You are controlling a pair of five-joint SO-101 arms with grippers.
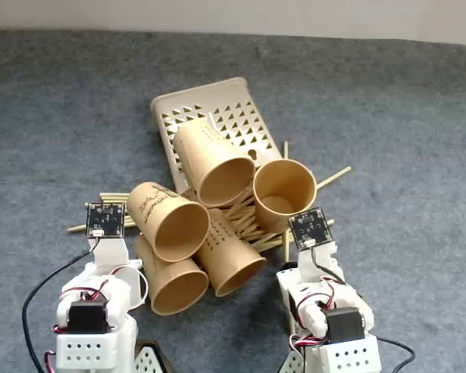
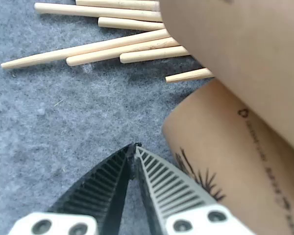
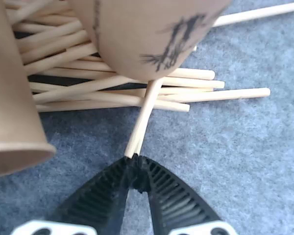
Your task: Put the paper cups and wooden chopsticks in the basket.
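Left end effector (image 2: 134,149) was pinched closed over the desk (image 2: 63,122), beside a cup (image 2: 235,147) with blurred, unreadable dark print. Right end effector (image 3: 136,164) was closed too, its tips at a chopstick (image 3: 146,110) end. Five cups (image 1: 179,221) and loose chopsticks (image 1: 245,221) were heaped against the basket (image 1: 217,105).

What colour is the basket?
The basket is beige with triangle-shaped holes. The high view shows it best.
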